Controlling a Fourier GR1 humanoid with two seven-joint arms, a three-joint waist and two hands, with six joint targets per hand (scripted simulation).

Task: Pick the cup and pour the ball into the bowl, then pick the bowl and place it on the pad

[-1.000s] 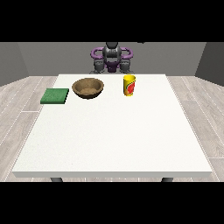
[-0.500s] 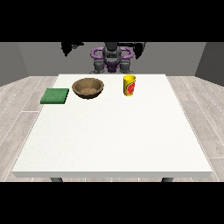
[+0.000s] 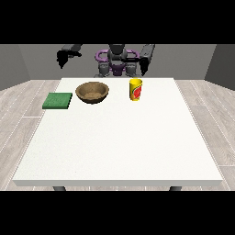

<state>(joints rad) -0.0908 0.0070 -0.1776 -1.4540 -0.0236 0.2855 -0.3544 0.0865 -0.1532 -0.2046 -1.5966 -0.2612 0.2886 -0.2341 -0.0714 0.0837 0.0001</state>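
A yellow cup [image 3: 135, 89] with a red mark stands upright on the white table [image 3: 119, 142] near its far edge. The ball does not show; the cup's inside is hidden. Left of the cup sits a brown wooden bowl [image 3: 92, 92]. A flat green pad [image 3: 58, 100] lies further left, by the table's left edge. The hand at the view's right [image 3: 143, 65] hangs fingers-down in the air behind and above the cup, holding nothing. Beyond the table's far left corner, the hand at the view's left [image 3: 61, 58] is raised, also holding nothing.
The robot's torso [image 3: 117, 64] stands behind the far edge of the table. The bowl, the cup and the pad form a row along the far side. White tabletop stretches from that row to the near edge.
Both arms have risen from beside the torso and spread outward; the hands now hang in the air above the table's far edge. Cup, bowl and pad have not moved.
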